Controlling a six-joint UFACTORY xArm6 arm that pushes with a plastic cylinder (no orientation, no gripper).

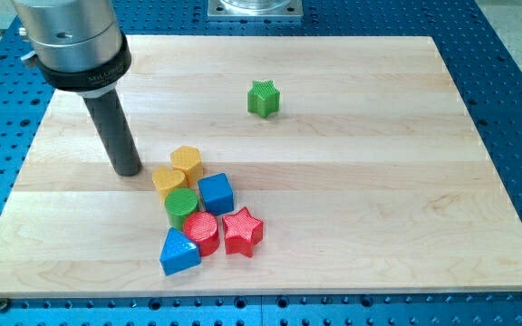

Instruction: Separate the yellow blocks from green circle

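A yellow hexagon block [188, 164] and a yellow heart block [167, 180] sit side by side left of the board's middle. The green circle block [181, 207] lies just below them, touching the heart. My tip [128, 170] rests on the board a little to the left of the yellow heart, with a small gap between them. The dark rod rises from it toward the view's top left.
A blue cube [216, 193], a red circle block [201, 232], a red star [241, 231] and a blue triangle block [178, 253] cluster around the green circle. A green star [264, 98] stands alone near the top middle. The wooden board [379, 181] lies on a blue perforated table.
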